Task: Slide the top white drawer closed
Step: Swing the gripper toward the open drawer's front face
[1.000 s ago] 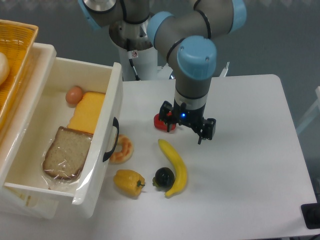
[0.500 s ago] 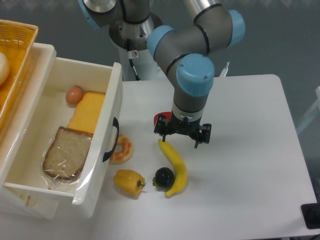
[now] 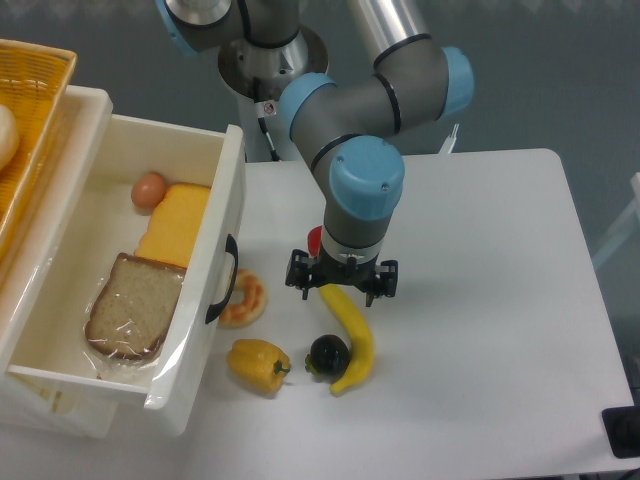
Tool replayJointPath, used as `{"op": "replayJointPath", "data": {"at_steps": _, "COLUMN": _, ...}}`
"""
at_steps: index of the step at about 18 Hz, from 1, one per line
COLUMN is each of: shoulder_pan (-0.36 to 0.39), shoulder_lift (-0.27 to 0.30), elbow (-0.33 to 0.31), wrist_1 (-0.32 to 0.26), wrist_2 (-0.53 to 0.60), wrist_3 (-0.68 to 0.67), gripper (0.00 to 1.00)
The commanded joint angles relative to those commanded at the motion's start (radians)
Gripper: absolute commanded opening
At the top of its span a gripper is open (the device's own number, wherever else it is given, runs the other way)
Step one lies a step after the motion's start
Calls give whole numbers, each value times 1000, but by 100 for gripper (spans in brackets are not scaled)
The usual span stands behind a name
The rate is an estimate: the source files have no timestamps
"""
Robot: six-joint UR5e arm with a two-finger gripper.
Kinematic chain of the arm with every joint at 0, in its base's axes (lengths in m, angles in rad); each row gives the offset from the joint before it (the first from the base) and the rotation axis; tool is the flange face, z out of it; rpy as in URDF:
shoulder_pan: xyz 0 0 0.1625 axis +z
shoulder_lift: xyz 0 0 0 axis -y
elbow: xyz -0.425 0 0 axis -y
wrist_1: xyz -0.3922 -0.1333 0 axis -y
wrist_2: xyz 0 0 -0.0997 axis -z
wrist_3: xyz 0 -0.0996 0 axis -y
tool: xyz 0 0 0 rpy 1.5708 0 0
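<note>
— Drawer status first: where does the top white drawer stand?

— Pulled well out of the cabinet at the left of the table, its front panel and black handle facing the objects. Inside lie an egg, a cheese slice and wrapped bread. It has not moved over the last second.

— So what has changed?

— The gripper. A second ago it hung further right, beside the red item; now it has swung left and toward the drawer, sitting over the top end of the banana. Its fingers stand spread apart, holding nothing.

— Is it at the drawer front?

— Not yet. The doughnut lies between it and the panel, just beside the handle; the yellow pepper and a dark round fruit sit nearer the camera.

— Meaning?

— I judge this to be the approach: the arm is closing on the panel, and the push has not begun. The doughnut could get caught in the path.
</note>
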Motion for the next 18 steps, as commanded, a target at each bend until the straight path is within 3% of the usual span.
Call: {"op": "replayJointPath", "data": {"at_steps": 18, "shoulder_pan": -51, "shoulder_lift": -14, "elbow": 9, "wrist_1": -2, "wrist_2": -41, "wrist_3": 3, "gripper": 100}}
